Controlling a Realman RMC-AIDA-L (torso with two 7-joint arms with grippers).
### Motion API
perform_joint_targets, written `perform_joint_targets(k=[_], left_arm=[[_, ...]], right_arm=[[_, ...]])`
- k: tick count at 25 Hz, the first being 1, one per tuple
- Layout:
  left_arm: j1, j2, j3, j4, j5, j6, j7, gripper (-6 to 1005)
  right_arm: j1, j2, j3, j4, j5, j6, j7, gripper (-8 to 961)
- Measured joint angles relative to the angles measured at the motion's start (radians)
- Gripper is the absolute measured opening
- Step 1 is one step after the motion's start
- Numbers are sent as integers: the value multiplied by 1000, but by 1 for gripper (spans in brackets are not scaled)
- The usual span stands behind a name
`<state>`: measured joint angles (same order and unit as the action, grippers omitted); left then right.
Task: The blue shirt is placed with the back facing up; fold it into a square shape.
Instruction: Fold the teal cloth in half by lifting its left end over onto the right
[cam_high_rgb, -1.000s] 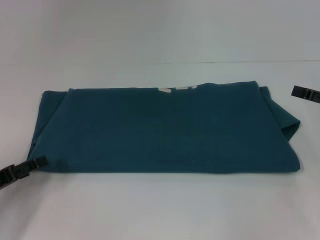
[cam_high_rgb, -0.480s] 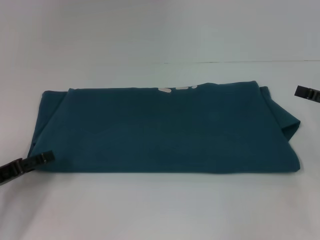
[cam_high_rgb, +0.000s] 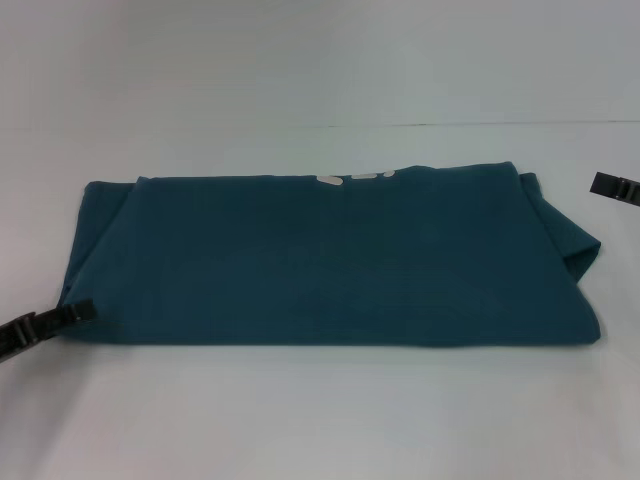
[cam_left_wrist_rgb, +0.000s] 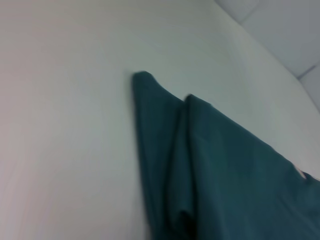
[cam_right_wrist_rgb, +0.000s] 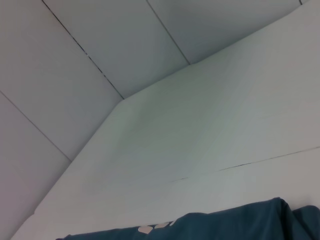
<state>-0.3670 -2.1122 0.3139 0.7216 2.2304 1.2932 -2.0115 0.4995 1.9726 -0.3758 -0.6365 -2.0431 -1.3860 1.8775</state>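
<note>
Reaching in from the left edge, the left gripper (cam_high_rgb: 72, 312) sits low at the near-left corner of the blue shirt (cam_high_rgb: 330, 260), its dark tip just touching or overlapping the cloth's edge; whether its fingers are spread, pressed together or pinching fabric cannot be told from the head view, and the left wrist view shows mostly white table and cloth.

That wrist view shows the shirt's left end as a stack of loose layers with a narrow corner poking out beyond the rest, so a grasp here could catch only the top layer, and the fold would then drag open or skew.

Across the middle, the shirt lies on the white table (cam_high_rgb: 320, 420) as a wide, already doubled rectangle, still clearly wider than it is deep, with small pale marks at its far edge.

At its right end a flap bulges out unevenly, which could spoil a square outline.

Farther right, the right gripper (cam_high_rgb: 612, 186) hovers apart from the cloth; its finger state cannot be judged.
</note>
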Motion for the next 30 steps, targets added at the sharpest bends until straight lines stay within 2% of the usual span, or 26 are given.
perform_joint_targets(k=[12,18,20,26,30], left_arm=[[-2,2,15,-3,0,-18,0,572],[0,1,12,-2,0,-20,0,333],[2,1,10,1,0,-20,0,126],[10,3,-6,17,-1,-20,0,33],[17,10,-33,28,-1,-12,1,37]], right_arm=[[0,3,0,-1,0,-4,0,915],[-5,4,0,-1,0,-4,-1,916],[-6,5,0,0,0,-4,-2,916],[-5,15,-1,2,0,-1,-2,915],[3,27,-8,2,0,1,-5,914]])
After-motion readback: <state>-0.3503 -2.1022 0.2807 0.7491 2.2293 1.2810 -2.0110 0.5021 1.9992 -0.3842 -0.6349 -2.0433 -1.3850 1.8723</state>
